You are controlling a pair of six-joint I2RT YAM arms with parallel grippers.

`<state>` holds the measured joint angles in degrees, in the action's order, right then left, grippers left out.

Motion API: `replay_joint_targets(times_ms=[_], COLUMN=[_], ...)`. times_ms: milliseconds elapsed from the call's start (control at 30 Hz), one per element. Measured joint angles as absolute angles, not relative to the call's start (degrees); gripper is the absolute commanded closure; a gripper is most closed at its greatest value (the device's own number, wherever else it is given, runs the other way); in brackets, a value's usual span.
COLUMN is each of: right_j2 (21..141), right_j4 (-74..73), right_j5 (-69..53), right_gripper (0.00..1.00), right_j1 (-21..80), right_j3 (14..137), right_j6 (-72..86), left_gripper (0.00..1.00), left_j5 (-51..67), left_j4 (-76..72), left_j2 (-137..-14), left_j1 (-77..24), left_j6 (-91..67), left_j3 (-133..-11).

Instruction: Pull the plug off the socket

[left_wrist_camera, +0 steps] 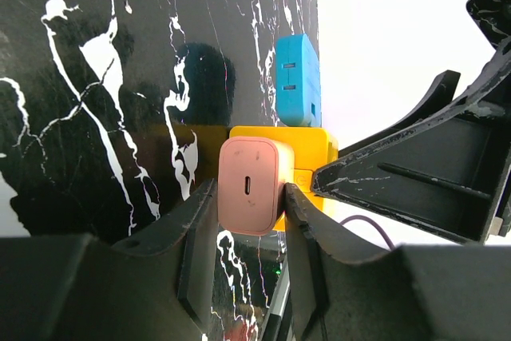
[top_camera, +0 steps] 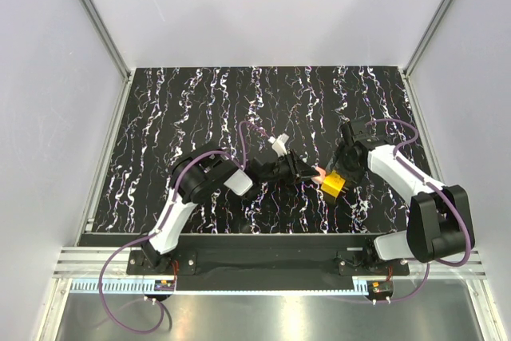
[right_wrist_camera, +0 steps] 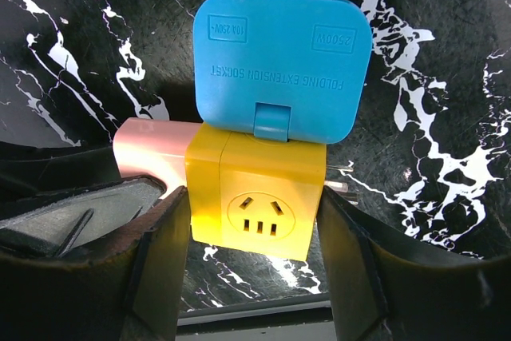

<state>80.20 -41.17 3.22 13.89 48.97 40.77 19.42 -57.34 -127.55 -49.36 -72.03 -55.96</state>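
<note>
A yellow cube socket (right_wrist_camera: 259, 197) with a blue folding part (right_wrist_camera: 279, 61) swung out to its side rests on the black marbled table. A pink plug (left_wrist_camera: 249, 184) is seated in the yellow socket (left_wrist_camera: 307, 149), on the side facing my left arm. My left gripper (left_wrist_camera: 249, 197) is shut on the pink plug, one finger on each flank. My right gripper (right_wrist_camera: 254, 213) is shut on the socket, its fingers pressed against two opposite sides. From above, both grippers meet at the plug (top_camera: 318, 173) and socket (top_camera: 334, 184) right of the table's middle. Metal prongs (right_wrist_camera: 339, 185) stick out of the socket's far side.
The black marbled table (top_camera: 200, 109) is walled in by white panels with aluminium posts (top_camera: 96, 13) at the back corners. A metal rail (top_camera: 263, 257) runs along the near edge, at the bottom of the right wrist view.
</note>
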Motion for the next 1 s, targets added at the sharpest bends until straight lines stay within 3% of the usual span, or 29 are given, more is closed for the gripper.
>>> replay_joint_targets(times_ms=[1000], right_j2=[81.6], right_j4=[-41.6], right_j5=[2.7], right_gripper=[1.0], right_j1=[14.8], right_j3=[50.1], right_j6=[43.9], left_gripper=[1.0], left_j5=[16.1], left_j4=[-58.3], left_j2=[-125.1], left_j1=[-46.5], left_j6=[-72.8], left_j3=[-51.5])
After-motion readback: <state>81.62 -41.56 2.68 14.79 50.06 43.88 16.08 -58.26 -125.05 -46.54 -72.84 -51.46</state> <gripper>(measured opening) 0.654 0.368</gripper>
